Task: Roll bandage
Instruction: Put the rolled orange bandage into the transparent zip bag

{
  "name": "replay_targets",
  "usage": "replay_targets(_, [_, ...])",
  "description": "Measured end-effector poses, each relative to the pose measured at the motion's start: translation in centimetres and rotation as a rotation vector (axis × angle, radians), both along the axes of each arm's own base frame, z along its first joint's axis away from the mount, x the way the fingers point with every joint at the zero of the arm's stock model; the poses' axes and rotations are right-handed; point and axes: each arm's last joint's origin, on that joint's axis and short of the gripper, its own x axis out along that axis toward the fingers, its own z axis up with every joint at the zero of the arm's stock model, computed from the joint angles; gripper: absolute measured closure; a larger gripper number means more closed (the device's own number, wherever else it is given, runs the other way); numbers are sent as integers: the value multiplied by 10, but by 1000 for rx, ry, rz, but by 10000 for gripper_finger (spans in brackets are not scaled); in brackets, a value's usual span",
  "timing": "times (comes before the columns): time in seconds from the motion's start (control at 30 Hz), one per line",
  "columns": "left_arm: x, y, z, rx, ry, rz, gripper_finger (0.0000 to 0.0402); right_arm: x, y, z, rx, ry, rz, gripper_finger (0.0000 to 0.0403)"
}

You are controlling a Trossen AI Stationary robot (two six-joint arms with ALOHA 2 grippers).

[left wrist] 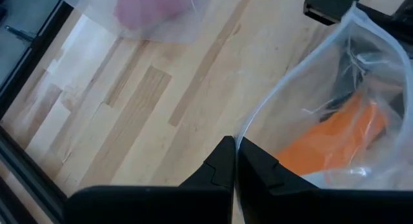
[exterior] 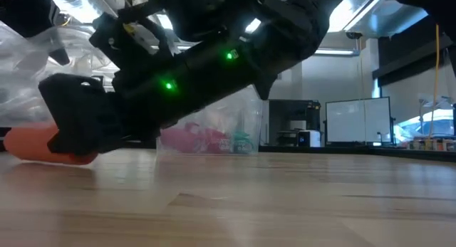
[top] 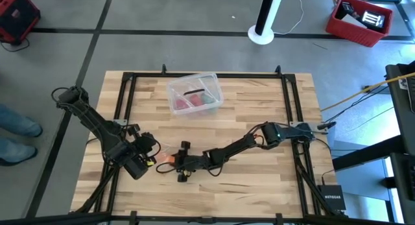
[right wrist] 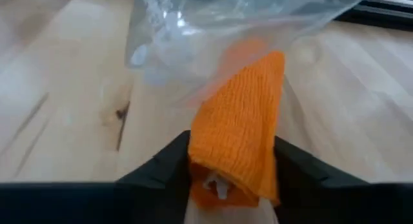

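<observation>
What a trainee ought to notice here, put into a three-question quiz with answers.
1. True or false: the right pincer is shut on the orange bandage.
2. What does the left pincer grip? A) the clear wrapper B) the bandage C) nothing
3. Fill in: the clear box farther back on the table holds pinkish-red and ____ contents.

Key: 1 true; 2 A, its fingers pinch the wrapper's edge; 3 green.
</observation>
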Motion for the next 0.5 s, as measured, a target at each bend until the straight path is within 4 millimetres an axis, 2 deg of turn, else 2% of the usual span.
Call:
replay_targets(0.1, [0, 0, 0, -2, 3, 0, 401, -2, -1, 4, -45, 33, 13, 284])
replay_targets(0.2, [0, 0, 0, 12, 23, -25, 401, -9, -3, 20, -144, 135, 25, 318])
replay_targets(0.3, [-1, 0, 0, 36, 55, -72, 401, -22, -8, 46, -281, 281, 50, 334])
replay_targets(0.5, [0, 1, 0, 70, 57, -99, 401, -57, -21, 103, -467, 506, 87, 339])
